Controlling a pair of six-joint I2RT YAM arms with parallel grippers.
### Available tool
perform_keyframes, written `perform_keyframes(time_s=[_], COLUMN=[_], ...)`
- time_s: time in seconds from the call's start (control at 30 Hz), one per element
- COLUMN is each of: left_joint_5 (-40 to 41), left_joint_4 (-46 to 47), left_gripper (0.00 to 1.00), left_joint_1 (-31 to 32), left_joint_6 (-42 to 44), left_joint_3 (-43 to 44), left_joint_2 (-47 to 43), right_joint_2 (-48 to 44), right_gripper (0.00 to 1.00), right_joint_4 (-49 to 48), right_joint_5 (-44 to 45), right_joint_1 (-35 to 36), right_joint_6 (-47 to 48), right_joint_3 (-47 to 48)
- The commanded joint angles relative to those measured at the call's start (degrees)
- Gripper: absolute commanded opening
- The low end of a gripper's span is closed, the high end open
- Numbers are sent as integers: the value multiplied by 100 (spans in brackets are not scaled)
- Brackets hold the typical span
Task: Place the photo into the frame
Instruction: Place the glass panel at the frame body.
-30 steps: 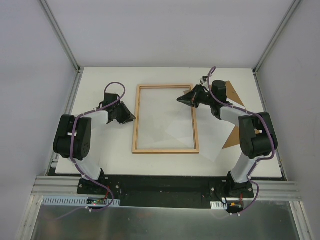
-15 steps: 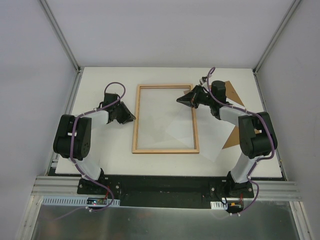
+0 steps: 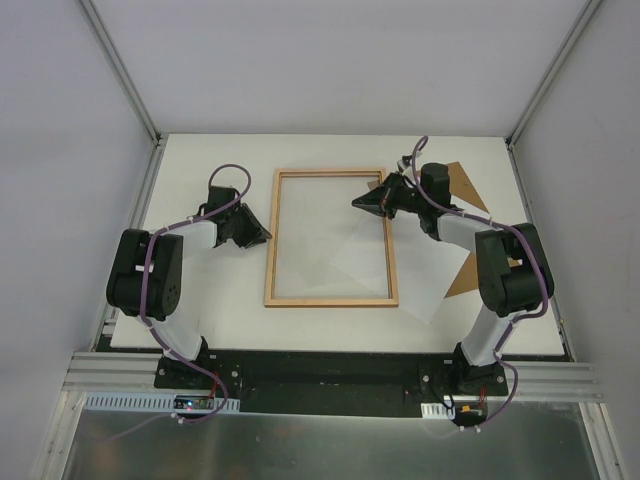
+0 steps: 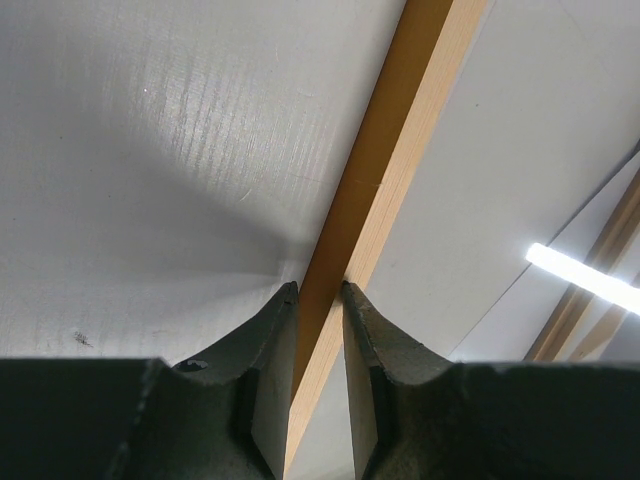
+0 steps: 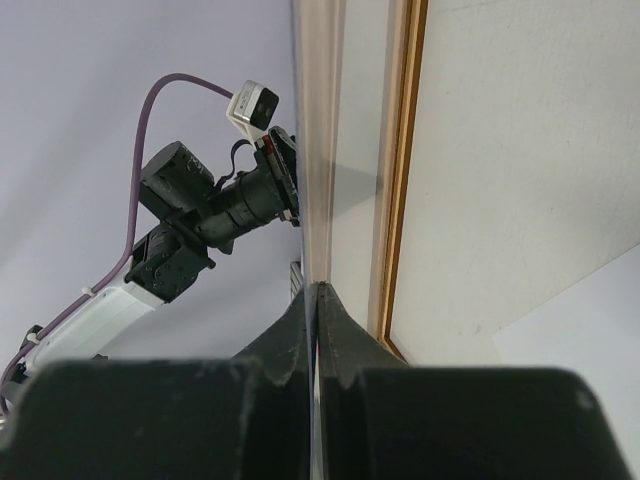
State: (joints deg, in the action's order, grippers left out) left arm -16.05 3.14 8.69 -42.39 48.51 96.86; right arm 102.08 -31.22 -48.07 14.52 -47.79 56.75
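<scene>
The frame (image 3: 331, 301) lies flat mid-table, and its clear pane shows the table through it. The photo (image 3: 430, 275), white side up, lies at the frame's lower right, with part of it showing inside the rails. My left gripper (image 3: 265, 236) is shut on the frame's left rail (image 4: 385, 170), one finger on each side, as the left wrist view (image 4: 320, 288) shows. My right gripper (image 3: 357, 203) reaches over the right rail (image 5: 400, 200), well above the frame. Its fingers are pressed together (image 5: 317, 287) with the edge of a thin clear sheet between them. The photo (image 5: 580, 380) lies flat below it.
A brown backing board (image 3: 466, 182) lies at the table's right side, under my right arm, and another part of it (image 3: 462, 278) shows beside the photo. Grey walls enclose the table on three sides.
My right gripper has crept slightly to the left over the frame. The left gripper, the frame and the photo have not visibly moved.
</scene>
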Motion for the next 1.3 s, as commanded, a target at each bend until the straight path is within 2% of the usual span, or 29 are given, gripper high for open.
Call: perform_keyframes(time_s=[0.0, 0.8, 1.27], left_joint_5=[313, 270, 287], left_joint_4=[-542, -551, -542], left_gripper=[23, 23, 23], left_joint_1=[72, 72, 72], left_joint_6=[284, 284, 275], left_joint_3=[-87, -61, -70], left_joint_2=[263, 307, 316], right_joint_2=[-4, 128, -127], right_gripper=[1, 1, 1], right_joint_4=[-402, -376, 204], right_joint_5=[-158, -132, -18], right_joint_1=[51, 86, 191], right_joint_6=[42, 68, 437], right_joint_3=[20, 38, 20])
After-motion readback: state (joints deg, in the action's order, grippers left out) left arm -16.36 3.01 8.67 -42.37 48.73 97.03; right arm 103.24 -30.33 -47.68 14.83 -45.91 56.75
